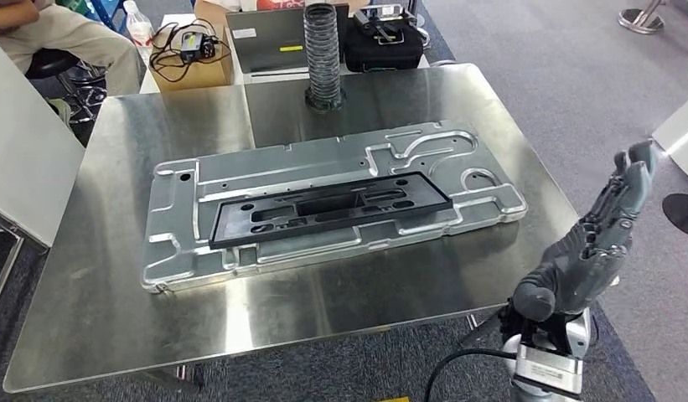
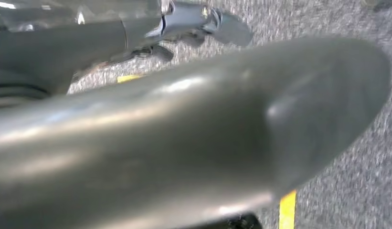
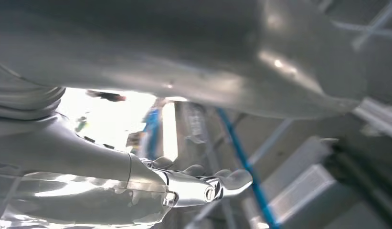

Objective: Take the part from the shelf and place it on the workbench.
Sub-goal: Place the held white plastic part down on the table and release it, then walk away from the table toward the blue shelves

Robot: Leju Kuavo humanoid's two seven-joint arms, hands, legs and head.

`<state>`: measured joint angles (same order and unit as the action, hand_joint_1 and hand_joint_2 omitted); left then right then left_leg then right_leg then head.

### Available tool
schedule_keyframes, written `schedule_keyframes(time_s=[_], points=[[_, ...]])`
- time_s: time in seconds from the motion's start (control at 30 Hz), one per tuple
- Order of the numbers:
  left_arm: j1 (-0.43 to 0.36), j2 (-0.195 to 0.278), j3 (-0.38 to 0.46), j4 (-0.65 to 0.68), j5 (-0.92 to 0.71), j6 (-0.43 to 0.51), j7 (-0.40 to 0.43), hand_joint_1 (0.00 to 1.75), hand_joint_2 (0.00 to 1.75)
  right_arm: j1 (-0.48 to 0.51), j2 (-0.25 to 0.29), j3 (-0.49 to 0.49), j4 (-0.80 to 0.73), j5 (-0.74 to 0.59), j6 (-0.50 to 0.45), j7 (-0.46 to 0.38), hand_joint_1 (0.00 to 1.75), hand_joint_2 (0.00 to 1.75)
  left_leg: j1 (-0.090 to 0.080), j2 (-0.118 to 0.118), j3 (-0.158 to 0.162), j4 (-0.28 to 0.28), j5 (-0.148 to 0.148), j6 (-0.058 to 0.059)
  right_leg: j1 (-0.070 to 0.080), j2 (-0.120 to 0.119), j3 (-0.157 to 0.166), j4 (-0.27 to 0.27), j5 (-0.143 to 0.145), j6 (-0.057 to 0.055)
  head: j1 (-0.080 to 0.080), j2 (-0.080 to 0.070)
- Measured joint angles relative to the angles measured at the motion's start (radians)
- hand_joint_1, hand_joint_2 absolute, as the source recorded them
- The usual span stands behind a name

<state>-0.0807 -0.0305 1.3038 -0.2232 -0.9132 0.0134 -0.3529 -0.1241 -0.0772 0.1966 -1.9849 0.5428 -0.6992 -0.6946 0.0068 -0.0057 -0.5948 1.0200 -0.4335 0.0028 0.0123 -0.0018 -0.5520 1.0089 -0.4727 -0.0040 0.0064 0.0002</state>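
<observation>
The large metal plate (image 1: 323, 205) lies flat on the steel desk (image 1: 97, 318), with a black frame (image 1: 328, 209) resting in its middle recess. Going by this, the placing looks done or nearly so, and the step in hand is probably to draw the arms clear.

The right hand (image 1: 587, 251) is raised just off the desk's right edge, fingers loosely extended and holding nothing. To do this well, it should pull back and down away from the desk edge without brushing the plate's near corner, so the plate keeps its square seat and no edge overhangs.

The left hand (image 2: 194, 138) appears in its wrist view as a blurred grey shape over grey carpet with a yellow floor line (image 2: 288, 210); I cannot tell whether its fingers are spread or curled. The right wrist view is blurred too, showing pale fingers (image 3: 217, 183) against bright, unclear background. Behind the desk stand a ribbed hose (image 1: 323, 54), a black case (image 1: 382, 42) and a cardboard box (image 1: 189, 59); a seated person (image 1: 55, 38) is cut off at the upper left. The shelf is not identifiable.
</observation>
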Motion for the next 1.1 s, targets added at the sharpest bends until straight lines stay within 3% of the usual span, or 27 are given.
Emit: schedule_keyframes(time_s=[0.07, 0.1, 0.2, 0.23, 0.27, 0.3, 0.37, 0.43, 0.47, 0.57, 0.6, 0.63, 0.7, 0.73, 0.77, 0.8, 0.83, 0.9, 0.97, 1.0, 1.07, 1.1], points=[[0.001, 0.005, 0.003, 0.0, 0.002, 0.0, 0.001, 0.0, 0.0, 0.053, 0.0, -0.04, -0.012, -0.022, 0.0, 0.0, 0.0, 0.0, 0.0, 0.0, -0.004, 0.004, -0.005, -0.011, -0.006, -0.002, -0.003, -0.013, 0.015, -0.007, 0.0, 0.0], [0.001, 0.007, 0.004, 0.0, 0.006, 0.0, 0.002, 0.0, 0.0, 0.075, 0.0, -0.058, -0.015, -0.036, 0.001, 0.0, 0.0, 0.0, -0.001, 0.001, -0.01, 0.021, -0.026, -0.016, -0.009, -0.004, -0.006, -0.02, 0.024, -0.012, -0.001, 0.0], [0.002, 0.013, 0.007, 0.0, 0.024, 0.001, 0.004, 0.0, 0.0, 0.142, -0.001, -0.11, -0.016, -0.084, 0.001, 0.0, 0.0, 0.0, 0.003, 0.001, -0.057, 0.176, -0.15, -0.03, -0.011, -0.008, -0.028, -0.026, 0.047, -0.021, -0.006, 0.0], [0.002, 0.015, 0.007, 0.0, 0.028, 0.002, 0.004, 0.0, 0.0, 0.162, -0.001, -0.126, -0.013, -0.099, 0.001, 0.0, 0.0, 0.0, 0.004, 0.001, -0.068, 0.229, -0.179, -0.034, -0.011, -0.008, -0.038, -0.023, 0.053, -0.02, -0.006, 0.0], [0.003, 0.017, 0.007, 0.0, 0.031, 0.002, 0.004, 0.0, 0.0, 0.178, -0.001, -0.142, -0.008, -0.115, 0.001, 0.0, 0.0, 0.0, 0.005, 0.001, -0.064, 0.252, -0.19, -0.036, -0.011, -0.009, -0.049, -0.02, 0.059, -0.02, -0.006, 0.0], [0.003, 0.019, 0.007, 0.0, 0.032, 0.002, 0.004, 0.0, 0.0, 0.192, -0.001, -0.158, -0.001, -0.13, 0.001, 0.0, 0.0, 0.0, 0.006, 0.001, -0.042, 0.238, -0.183, -0.038, -0.012, -0.009, -0.06, -0.015, 0.064, -0.018, -0.006, 0.0], [0.002, 0.022, 0.007, 0.0, 0.033, 0.001, 0.002, 0.0, 0.0, 0.215, -0.001, -0.189, 0.015, -0.172, 0.001, 0.0, 0.0, 0.0, 0.006, 0.001, 0.051, 0.109, -0.145, -0.037, -0.014, -0.008, -0.082, -0.002, 0.075, -0.01, -0.006, 0.0], [0.0, 0.024, 0.007, 0.0, 0.033, 0.0, -0.001, 0.0, 0.0, 0.231, -0.001, -0.215, 0.034, -0.231, 0.01, 0.0, 0.0, 0.0, 0.002, -0.002, 0.118, -0.001, -0.119, -0.025, -0.013, -0.008, -0.095, 0.009, 0.084, 0.0, -0.005, 0.0], [0.001, 0.024, 0.007, 0.0, 0.033, -0.001, -0.002, 0.0, 0.0, 0.236, -0.001, -0.225, 0.045, -0.264, 0.016, 0.0, 0.0, 0.0, 0.0, -0.003, 0.126, -0.02, -0.115, -0.017, -0.013, -0.008, -0.097, 0.012, 0.089, 0.006, -0.004, 0.0], [0.005, 0.025, 0.009, 0.0, 0.033, -0.001, -0.003, 0.0, 0.0, 0.251, -0.001, -0.252, 0.077, -0.331, 0.033, 0.0, 0.0, 0.0, -0.004, 0.0, 0.112, -0.021, -0.089, 0.006, -0.017, -0.005, -0.103, 0.009, 0.102, 0.025, -0.004, 0.0], [0.004, 0.025, 0.01, 0.0, 0.033, -0.001, -0.004, 0.0, 0.0, 0.255, -0.001, -0.26, 0.085, -0.343, 0.039, 0.0, 0.0, 0.0, -0.003, 0.002, 0.103, -0.023, -0.077, 0.013, -0.02, -0.004, -0.111, 0.023, 0.082, 0.031, -0.004, 0.0], [0.004, 0.025, 0.011, 0.0, 0.033, -0.002, -0.005, 0.0, 0.0, 0.257, -0.001, -0.267, 0.092, -0.361, 0.052, 0.0, 0.0, 0.0, -0.001, 0.006, 0.091, -0.025, -0.065, 0.019, -0.022, -0.002, -0.124, 0.055, 0.044, 0.036, -0.003, 0.0], [0.004, 0.025, 0.012, 0.0, 0.033, -0.002, -0.008, 0.0, 0.0, 0.261, 0.001, -0.288, 0.111, -0.41, 0.098, 0.0, 0.0, 0.0, -0.001, 0.01, 0.065, -0.024, -0.044, 0.026, -0.026, -0.002, -0.155, 0.172, -0.06, 0.046, -0.001, 0.0], [0.005, 0.026, 0.012, 0.0, 0.033, -0.002, -0.01, 0.0, 0.0, 0.264, 0.004, -0.302, 0.122, -0.435, 0.129, 0.0, 0.0, 0.0, -0.002, 0.011, 0.051, -0.023, -0.033, 0.027, -0.028, -0.002, -0.165, 0.234, -0.094, 0.05, 0.0, 0.0], [0.006, 0.025, 0.013, 0.0, 0.032, -0.002, -0.011, 0.0, 0.0, 0.267, 0.007, -0.317, 0.132, -0.454, 0.159, 0.0, 0.0, 0.0, -0.002, 0.012, 0.036, -0.022, -0.022, 0.026, -0.029, -0.002, -0.164, 0.275, -0.106, 0.052, 0.0, 0.0], [0.007, 0.025, 0.013, 0.0, 0.031, -0.002, -0.013, 0.0, 0.0, 0.27, 0.012, -0.334, 0.141, -0.471, 0.192, 0.0, 0.0, 0.0, -0.003, 0.012, 0.021, -0.02, -0.012, 0.024, -0.03, -0.002, -0.147, 0.283, -0.095, 0.053, 0.0, 0.0], [0.008, 0.025, 0.013, 0.0, 0.029, -0.003, -0.015, 0.0, 0.0, 0.271, 0.019, -0.352, 0.149, -0.487, 0.227, 0.0, 0.0, 0.0, -0.003, 0.012, 0.007, -0.018, -0.003, 0.022, -0.03, -0.002, -0.112, 0.254, -0.071, 0.052, 0.001, 0.0], [0.009, 0.024, 0.013, 0.0, 0.024, -0.003, -0.018, 0.0, 0.0, 0.27, 0.035, -0.395, 0.164, -0.53, 0.321, 0.0, 0.0, 0.0, -0.004, 0.011, -0.014, -0.015, 0.014, 0.015, -0.028, -0.001, -0.003, 0.115, -0.042, 0.043, 0.001, 0.0], [0.009, 0.022, 0.013, 0.0, 0.02, -0.004, -0.019, 0.0, 0.0, 0.267, 0.055, -0.441, 0.18, -0.565, 0.43, -0.001, 0.0, 0.0, -0.004, 0.01, -0.022, -0.015, 0.03, 0.005, -0.022, 0.0, 0.075, -0.001, -0.049, 0.031, 0.0, 0.0], [0.009, 0.021, 0.013, 0.0, 0.018, -0.004, -0.019, 0.0, 0.0, 0.265, 0.066, -0.464, 0.189, -0.576, 0.482, -0.001, 0.0, 0.0, -0.003, 0.01, -0.023, -0.018, 0.038, -0.002, -0.018, 0.0, 0.087, -0.027, -0.054, 0.024, 0.001, 0.0], [0.01, 0.02, 0.013, 0.0, 0.014, -0.003, -0.018, 0.0, 0.0, 0.262, 0.091, -0.507, 0.216, -0.589, 0.565, -0.002, 0.0, 0.0, 0.0, 0.009, -0.026, -0.021, 0.049, -0.014, -0.016, -0.001, 0.078, -0.036, -0.037, 0.01, 0.004, 0.0], [0.011, 0.02, 0.013, 0.0, 0.012, -0.003, -0.016, 0.0, 0.0, 0.26, 0.104, -0.527, 0.233, -0.595, 0.596, -0.002, 0.0, 0.0, 0.002, 0.008, -0.033, -0.012, 0.034, -0.019, -0.017, -0.003, 0.07, -0.039, -0.026, 0.002, 0.005, 0.0]])
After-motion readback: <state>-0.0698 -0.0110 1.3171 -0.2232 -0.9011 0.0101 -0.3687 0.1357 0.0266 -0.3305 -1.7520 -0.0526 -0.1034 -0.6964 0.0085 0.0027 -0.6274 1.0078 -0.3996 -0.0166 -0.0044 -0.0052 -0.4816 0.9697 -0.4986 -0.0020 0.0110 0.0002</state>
